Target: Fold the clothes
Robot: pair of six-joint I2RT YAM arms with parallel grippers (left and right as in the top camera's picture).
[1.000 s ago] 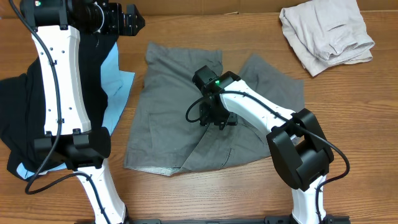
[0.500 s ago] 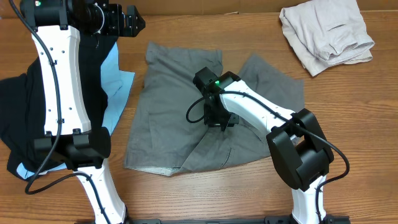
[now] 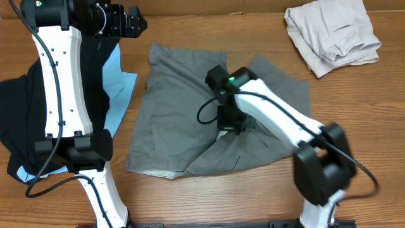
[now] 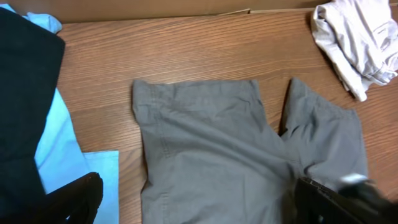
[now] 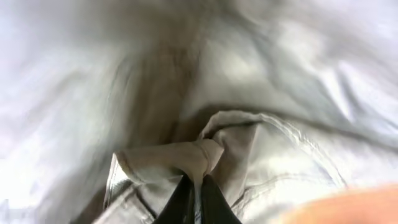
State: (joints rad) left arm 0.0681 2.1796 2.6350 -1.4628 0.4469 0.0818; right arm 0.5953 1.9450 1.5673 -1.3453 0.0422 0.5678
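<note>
Grey shorts [image 3: 177, 120] lie spread on the wooden table, waistband toward the near side, with one leg folded up at the crotch. My right gripper [image 3: 230, 124] holds a fold at the middle of the shorts. In the right wrist view that gripper [image 5: 198, 200] is shut on a pinched fold of grey fabric [image 5: 180, 158]. My left gripper [image 3: 138, 23] hangs high over the table's far left, open and holding nothing. Its view looks down on the shorts [image 4: 211, 149] between its dark fingertips [image 4: 78, 199].
A crumpled beige garment [image 3: 332, 35] lies at the far right corner, also seen as the beige garment [image 4: 357, 40] in the left wrist view. A black garment [image 3: 16, 120] and a light blue cloth [image 3: 119, 81] lie at the left, beside the left arm's base.
The right gripper's jaws have closed on a fold of the grey shorts, and that arm has shifted a little to the right. The left arm has not moved.
</note>
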